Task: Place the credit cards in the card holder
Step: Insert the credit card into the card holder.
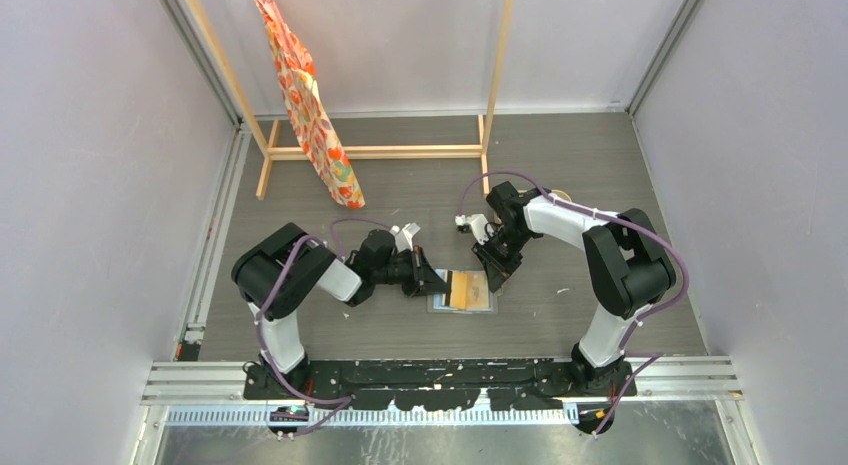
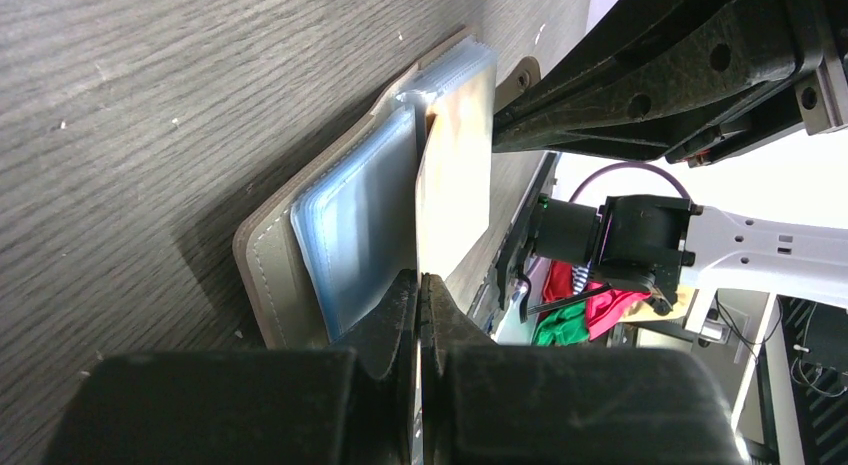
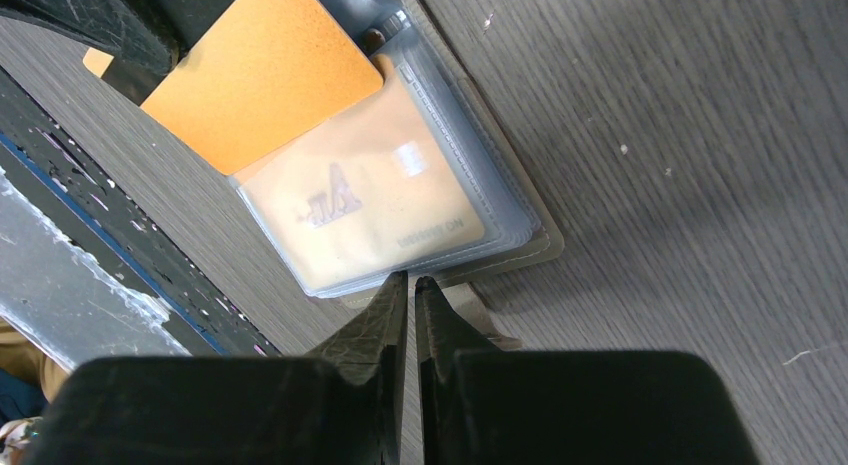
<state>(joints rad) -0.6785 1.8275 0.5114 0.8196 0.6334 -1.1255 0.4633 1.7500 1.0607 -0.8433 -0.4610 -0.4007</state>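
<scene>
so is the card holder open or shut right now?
Open. The card holder lies spread on the table, clear sleeves up; one card sits in a sleeve; the left end effector holds a second card.

The holder (image 1: pixel 484 299) lies open on the counter (image 1: pixel 560 165), between the hands. The left hand (image 1: pixel 435 281), on the holder's left, pinches a card (image 2: pixel 455 175) that reaches over the holder. A second card (image 3: pixel 365 200) sits inside a holder sleeve. The right hand (image 1: pixel 495 277), tips together, is at the holder's right edge. Well behind the holder stands a rack (image 1: pixel 375 151) with a patterned cloth hanging on it.
</scene>
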